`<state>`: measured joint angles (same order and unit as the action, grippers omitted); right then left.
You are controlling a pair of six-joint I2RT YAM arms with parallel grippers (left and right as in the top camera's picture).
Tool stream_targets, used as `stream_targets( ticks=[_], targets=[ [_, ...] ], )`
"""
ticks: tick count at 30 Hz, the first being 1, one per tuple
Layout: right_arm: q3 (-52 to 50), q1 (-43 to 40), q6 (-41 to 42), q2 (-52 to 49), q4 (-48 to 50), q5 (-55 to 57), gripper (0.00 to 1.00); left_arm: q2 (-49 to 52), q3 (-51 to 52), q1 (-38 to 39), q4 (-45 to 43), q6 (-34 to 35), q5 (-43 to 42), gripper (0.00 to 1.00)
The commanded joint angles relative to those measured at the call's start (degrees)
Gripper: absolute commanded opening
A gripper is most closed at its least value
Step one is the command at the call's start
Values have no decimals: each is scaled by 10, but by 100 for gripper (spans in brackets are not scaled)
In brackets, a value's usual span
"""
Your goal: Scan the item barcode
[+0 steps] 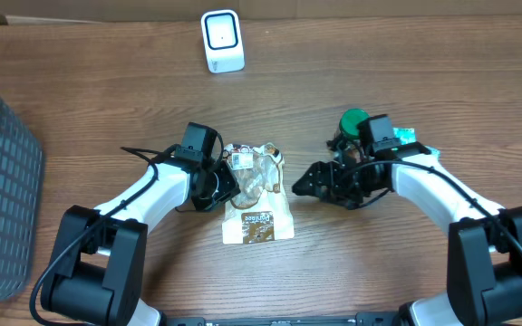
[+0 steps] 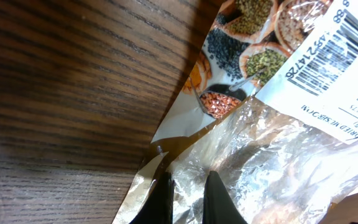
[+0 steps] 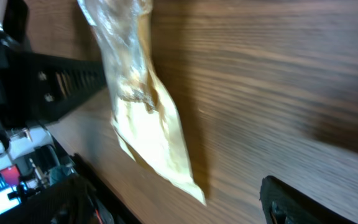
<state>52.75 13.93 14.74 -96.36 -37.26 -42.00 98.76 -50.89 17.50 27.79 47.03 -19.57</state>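
In your left wrist view, at two o'clock, a white sticker [image 2: 328,74] sits on the clear pouch [image 2: 272,168]. It carries a barcode [image 2: 344,34], and the string printed along the bars reads roughly A52214726, upside down to you. At one o'clock, in the frame's corner, you can make out 88. At three o'clock a line looks like DRIED MUSHROOM. The smaller lines beside it are too fine to read. From overhead, a script name [image 1: 257,220] at the pouch's six o'clock end is too small to read.
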Motion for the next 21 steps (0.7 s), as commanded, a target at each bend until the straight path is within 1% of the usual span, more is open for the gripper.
stream_targets(
  ticks=[1, 5, 9, 13, 14, 18, 21],
  targets=[
    [-3, 21, 67, -30, 27, -6, 89, 9, 4, -3, 0, 3, -8, 4],
    [-3, 45, 114, -82, 63, -23, 94, 9, 4, -3, 0, 3, -9, 4],
    [-3, 48, 149, -95, 79, -34, 94, 9, 4, -3, 0, 3, -9, 4],
    [-3, 73, 191, -96, 128, -35, 93, 9, 4, -3, 0, 3, -11, 5],
    [-3, 81, 207, -96, 141, -30, 92, 9, 4, -3, 0, 3, -11, 4],
    [-3, 112, 277, -96, 191, 17, 84, 9, 4, -3, 0, 1, -10, 4],
    [-3, 129, 309, -96, 220, 43, 79, 9, 4, -3, 0, 1, -10, 4]
  ],
)
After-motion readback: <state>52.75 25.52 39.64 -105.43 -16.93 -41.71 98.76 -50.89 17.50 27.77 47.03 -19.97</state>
